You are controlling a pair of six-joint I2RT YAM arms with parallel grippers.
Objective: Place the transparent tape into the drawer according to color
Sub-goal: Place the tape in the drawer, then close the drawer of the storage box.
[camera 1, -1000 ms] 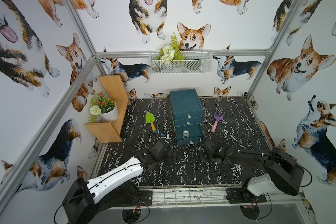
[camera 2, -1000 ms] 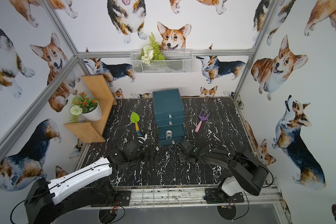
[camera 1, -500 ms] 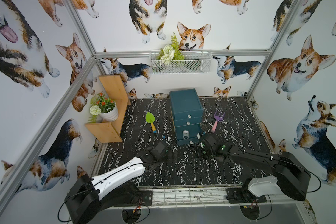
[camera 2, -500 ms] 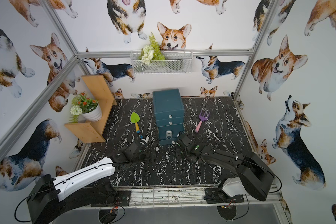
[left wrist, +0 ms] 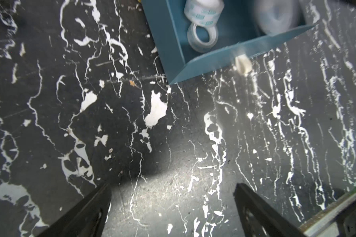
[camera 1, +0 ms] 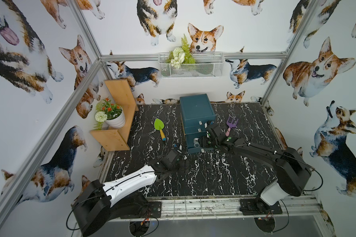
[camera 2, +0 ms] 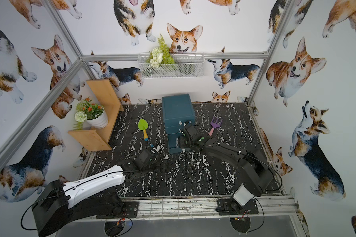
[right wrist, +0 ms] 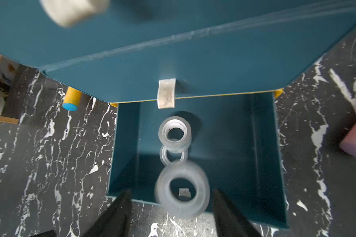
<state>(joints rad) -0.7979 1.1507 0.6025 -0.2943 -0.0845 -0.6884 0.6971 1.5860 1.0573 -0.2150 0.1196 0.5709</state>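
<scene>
Both jaws stand open: on the right gripper [right wrist: 172, 190], wider than the blurred clear tape roll [right wrist: 161, 190] between them, over the pulled-out dark-teal drawer [right wrist: 245, 143] at 6 o'clock of the teal chest [camera 1: 196, 106]; on the left gripper [left wrist: 173, 184], wide, empty, above the black marble table [left wrist: 132, 123].

Corgi-print walls [camera 1: 255, 30], black marbled floor [camera 1: 214, 180], wooden shelf [camera 1: 119, 96], white wire basket [camera 1: 203, 69] above

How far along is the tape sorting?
Done: two clear rolls lie in the open bottom drawer. In hand: a third roll, blurred, seems to drop from the open right tool; left tool idle, open. Left: no other rolls show on the table; closing the drawer likely remains.
</scene>
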